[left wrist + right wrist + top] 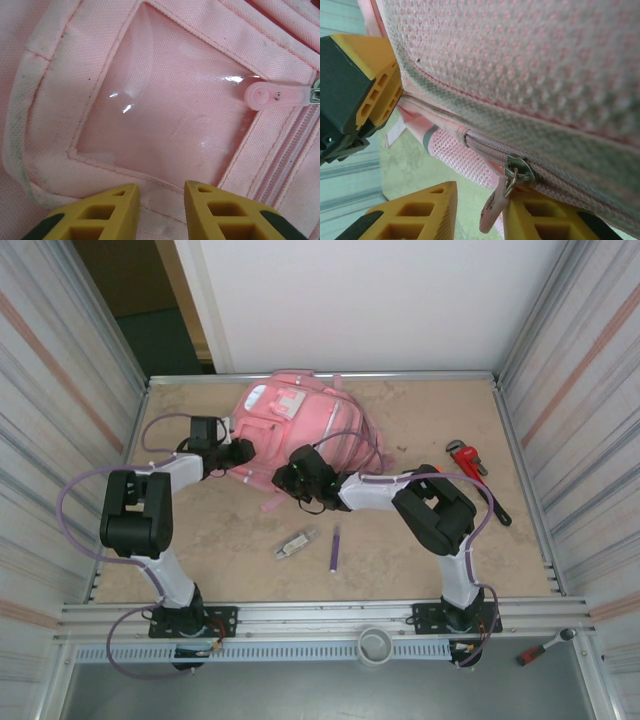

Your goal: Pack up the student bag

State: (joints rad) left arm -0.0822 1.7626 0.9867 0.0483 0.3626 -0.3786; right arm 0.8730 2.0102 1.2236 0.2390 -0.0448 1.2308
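We seem to be unzipping the student bag (290, 425): right gripper (480, 197), ajar, flanks the zip pull (491, 209) at lower centre; pinch next. Left gripper (159, 192): grip, we cannot tell.

Left tool (241, 452) and right tool (291, 478) at student bag (290, 420), worktop (420, 415) 12 o'clock.
Wrench (466, 456) at 3 o'clock; pen (334, 548) near 6.
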